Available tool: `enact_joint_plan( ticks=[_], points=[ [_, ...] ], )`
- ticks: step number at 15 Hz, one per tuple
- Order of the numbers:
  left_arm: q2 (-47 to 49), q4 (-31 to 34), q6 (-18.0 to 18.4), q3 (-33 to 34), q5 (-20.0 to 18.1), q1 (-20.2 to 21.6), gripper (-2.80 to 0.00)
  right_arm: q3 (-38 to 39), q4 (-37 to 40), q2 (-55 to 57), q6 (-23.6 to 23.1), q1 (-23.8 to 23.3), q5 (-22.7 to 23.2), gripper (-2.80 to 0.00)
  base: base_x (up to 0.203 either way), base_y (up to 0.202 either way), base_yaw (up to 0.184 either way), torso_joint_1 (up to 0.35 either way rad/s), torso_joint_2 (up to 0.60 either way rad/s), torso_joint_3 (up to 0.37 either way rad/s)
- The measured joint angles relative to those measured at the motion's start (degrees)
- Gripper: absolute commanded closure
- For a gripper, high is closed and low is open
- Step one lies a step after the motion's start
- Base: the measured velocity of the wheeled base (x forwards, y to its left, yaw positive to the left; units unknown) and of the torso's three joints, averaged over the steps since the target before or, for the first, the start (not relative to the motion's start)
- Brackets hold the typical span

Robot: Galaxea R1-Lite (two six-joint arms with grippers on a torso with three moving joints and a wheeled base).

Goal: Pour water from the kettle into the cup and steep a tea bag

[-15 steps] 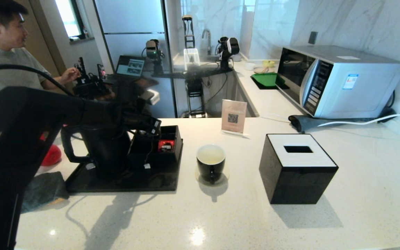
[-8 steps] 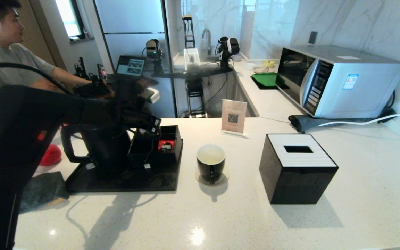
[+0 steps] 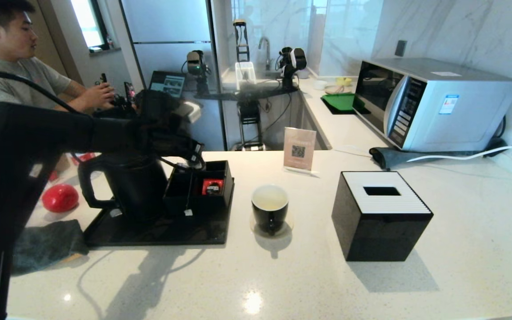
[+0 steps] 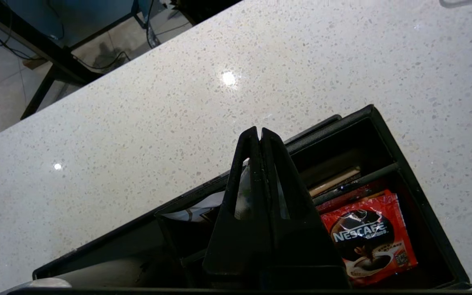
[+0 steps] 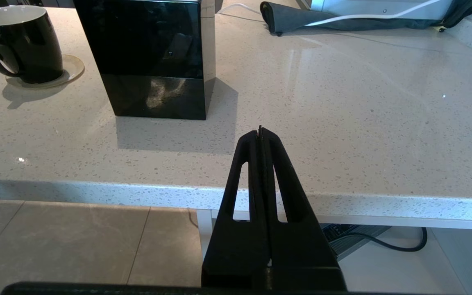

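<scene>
Head view: my left arm has lifted since a second ago, baring the top and handle of the kettle (image 3: 138,186), which stands on the black tray (image 3: 158,233) left of the cup (image 3: 270,209). My left gripper (image 3: 194,156) hangs over the compartment box (image 3: 215,175), between kettle and cup, pressed shut. A thin string drops from it to a white tag that has not moved, so I judge I hold the tea bag (image 3: 190,191) and it is only starting to come free. The cup waits on its saucer. My right gripper (image 5: 259,131), closed on nothing, idles off the counter (image 3: 282,275) edge, beyond the tissue box (image 3: 380,215) right of the cup. Behind the cup are a microwave (image 3: 434,104) and a seated man (image 3: 7,58)
</scene>
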Motion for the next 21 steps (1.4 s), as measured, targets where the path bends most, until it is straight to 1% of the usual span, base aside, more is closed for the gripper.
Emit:
enact_joint_plan(
  ticks=[8, 10, 14, 21],
  points=[
    [-3.40, -0.38, -0.17, 0.79, -0.02, -1.32, 0.00, 0.00, 0.01, 0.00, -0.03, 0.00, 0.00, 0.00, 0.000, 0.000, 0.000, 0.000, 0.00, 0.000],
    [-4.50, -1.32, -0.36, 1.12, 0.08, -1.85, 0.00, 0.00, 0.00, 0.00, 0.00, 0.00, 0.00, 0.00, 0.000, 0.000, 0.000, 0.000, 0.00, 0.000],
    [-7.32, -4.23, -2.66, 3.48, 0.45, -3.28, 0.00, 0.00, 0.00, 0.00, -0.01, 0.00, 0.00, 0.00, 0.000, 0.000, 0.000, 0.000, 0.00, 0.000],
    [-13.84, -4.32, -2.99, 8.32, 0.44, -4.58, 0.00, 0.00, 0.00, 0.00, -0.01, 0.00, 0.02, 0.00, 0.000, 0.000, 0.000, 0.000, 0.00, 0.000]
  ],
)
